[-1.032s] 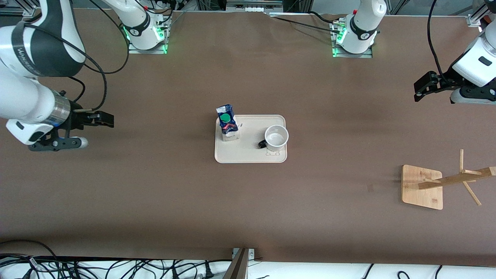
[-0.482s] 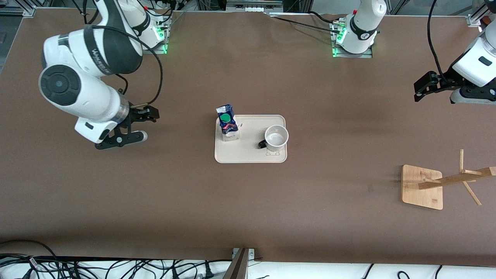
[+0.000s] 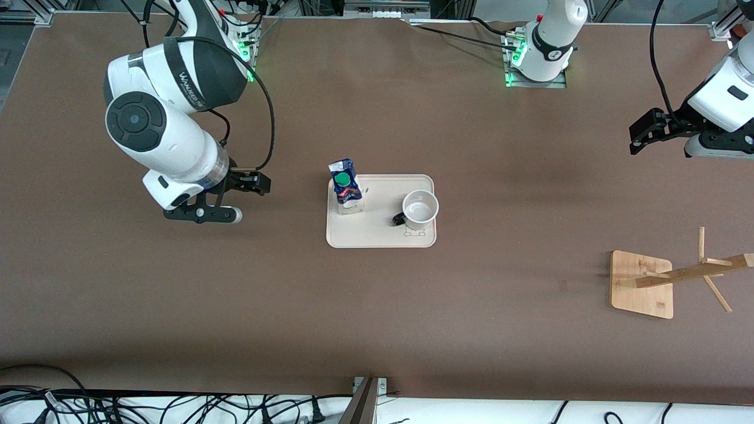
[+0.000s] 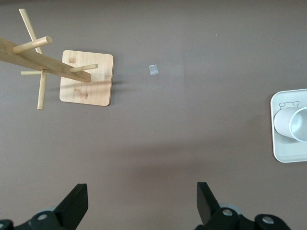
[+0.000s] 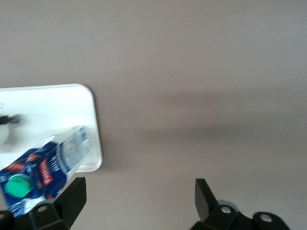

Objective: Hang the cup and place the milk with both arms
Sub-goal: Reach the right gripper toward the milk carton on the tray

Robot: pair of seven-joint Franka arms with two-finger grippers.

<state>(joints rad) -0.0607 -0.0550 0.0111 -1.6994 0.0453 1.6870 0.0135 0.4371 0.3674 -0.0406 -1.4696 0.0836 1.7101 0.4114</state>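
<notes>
Both pincers, left (image 4: 139, 203) and right (image 5: 136, 199), are spread and empty; blue-white, green-capped milk (image 3: 346, 187) stands beside white cup (image 3: 420, 210).

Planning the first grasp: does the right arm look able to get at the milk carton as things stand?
Probably yes. The right gripper hangs open over bare table toward the right arm's end, beside the tray. The milk stands upright at the tray's edge nearest it, and the cup sits apart from the carton.
</notes>
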